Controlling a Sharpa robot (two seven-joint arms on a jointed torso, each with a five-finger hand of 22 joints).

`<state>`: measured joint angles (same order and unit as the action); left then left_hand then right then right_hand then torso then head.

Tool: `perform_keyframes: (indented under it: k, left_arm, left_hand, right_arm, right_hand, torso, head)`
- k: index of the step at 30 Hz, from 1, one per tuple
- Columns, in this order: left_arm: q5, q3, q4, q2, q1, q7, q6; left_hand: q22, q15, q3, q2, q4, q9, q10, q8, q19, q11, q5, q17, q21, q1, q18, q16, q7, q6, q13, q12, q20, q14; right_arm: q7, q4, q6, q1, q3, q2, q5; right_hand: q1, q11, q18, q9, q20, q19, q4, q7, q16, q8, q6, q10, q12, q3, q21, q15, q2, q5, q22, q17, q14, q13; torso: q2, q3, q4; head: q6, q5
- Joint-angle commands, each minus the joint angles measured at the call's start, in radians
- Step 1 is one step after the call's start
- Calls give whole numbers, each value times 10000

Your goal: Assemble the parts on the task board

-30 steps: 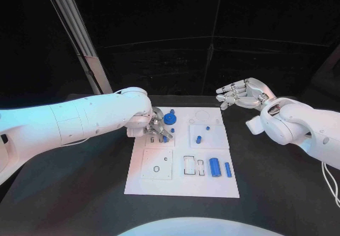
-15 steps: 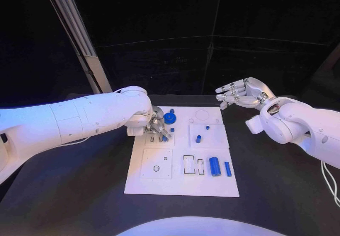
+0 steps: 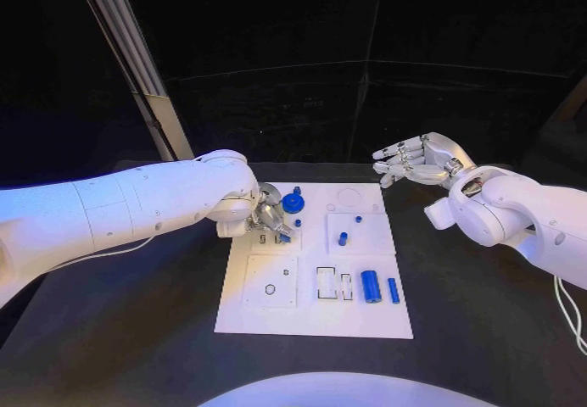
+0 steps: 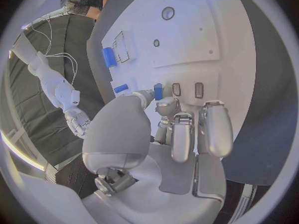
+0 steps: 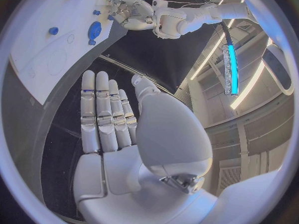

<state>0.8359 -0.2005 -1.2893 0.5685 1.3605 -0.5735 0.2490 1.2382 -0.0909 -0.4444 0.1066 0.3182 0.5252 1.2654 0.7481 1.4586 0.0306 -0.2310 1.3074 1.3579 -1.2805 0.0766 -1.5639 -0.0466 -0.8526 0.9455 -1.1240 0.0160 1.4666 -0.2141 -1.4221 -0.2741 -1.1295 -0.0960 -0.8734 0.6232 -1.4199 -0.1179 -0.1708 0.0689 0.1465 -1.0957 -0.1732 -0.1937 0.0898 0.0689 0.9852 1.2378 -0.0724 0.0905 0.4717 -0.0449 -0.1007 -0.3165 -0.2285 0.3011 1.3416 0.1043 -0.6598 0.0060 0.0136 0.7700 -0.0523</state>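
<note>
Left hand (image 3: pixel 268 220) sat low over the white board (image 3: pixel 315 314) at its 10 o'clock corner, fingers pinching a small blue peg (image 4: pixel 158 91) at the slots there. Right hand (image 3: pixel 416 163) hovered off the board's 1 o'clock corner, fingers close together, holding nothing. Blue cylinder (image 3: pixel 371 286) lay toward 5 o'clock

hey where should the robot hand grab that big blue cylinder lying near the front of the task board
Across its round middle, coming straight down from above. The blue cylinder lies flat on the task board, long sides exposed, with a thinner blue rod close beside, so fingers need care there.
</note>
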Motion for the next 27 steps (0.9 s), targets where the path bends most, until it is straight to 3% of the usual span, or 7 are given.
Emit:
perform_keyframes:
  k: [1,6,10,14,27]
  left_arm:
    - [-229,-4,-190,137,-4,195,-937]
    - [76,-13,-524,365,-48,275,-1541]
    - [258,-23,-730,500,-113,291,-1888]
    - [604,-97,-784,569,-205,262,-2167]
    - [1273,-177,-753,705,-396,254,-2357]
  left_hand:
    - [39,-3,-2067,30,-1906,63,73,88,54,6,42,2634,35,211,-81,-69,23,77,37,-66,8,1042]
    - [103,-15,-2315,77,-2008,138,75,188,81,5,57,2634,71,404,-94,-69,38,110,27,-87,1,1042]
    - [144,-18,-2376,91,-2035,160,88,219,96,8,64,2634,95,462,-102,-69,42,113,42,-107,-1,1042]
    - [144,-19,-2408,101,-2036,179,94,247,97,8,81,2634,93,544,-102,-69,43,115,40,-117,-3,1042]
    - [146,-33,-2394,219,-2112,238,130,339,100,33,291,2634,85,768,-99,-69,84,107,72,-178,-13,1042]
  right_arm:
    - [-91,11,167,-22,-8,4,10]
    - [-130,66,196,-22,-7,14,10]
    - [-147,104,214,-22,-7,12,10]
    - [-159,136,218,-22,-6,11,10]
    - [-175,170,233,-21,-5,21,10]
  right_hand:
    - [-67,-13,-105,-10,86,-13,86,-10,-56,-55,-82,-106,54,7,-84,-96,44,-60,28,-19,-37,-26]
    - [-62,-37,-99,-11,103,12,96,-31,-98,-55,-123,-161,57,-2,-128,-120,48,-29,53,-37,-76,-48]
    - [-57,-42,-98,-10,108,19,96,-36,-107,-55,-133,-173,56,-7,-139,-127,49,-17,59,-41,-85,-52]
    - [-44,-53,-96,-10,118,30,95,-45,-124,-53,-149,-195,54,-17,-161,-138,54,9,71,-48,-99,-60]
    - [-21,-63,-95,-8,130,42,86,-54,-141,-50,-165,-217,48,-29,-186,-150,70,37,85,-56,-114,-68]
  torso:
    - [-4,13,-11]
    - [7,-5,-25]
    - [14,2,-54]
    - [13,-5,-58]
    - [1,5,-27]
  head:
    - [-18,-21]
    - [13,-45]
    - [21,-53]
    - [25,-68]
    - [16,-130]
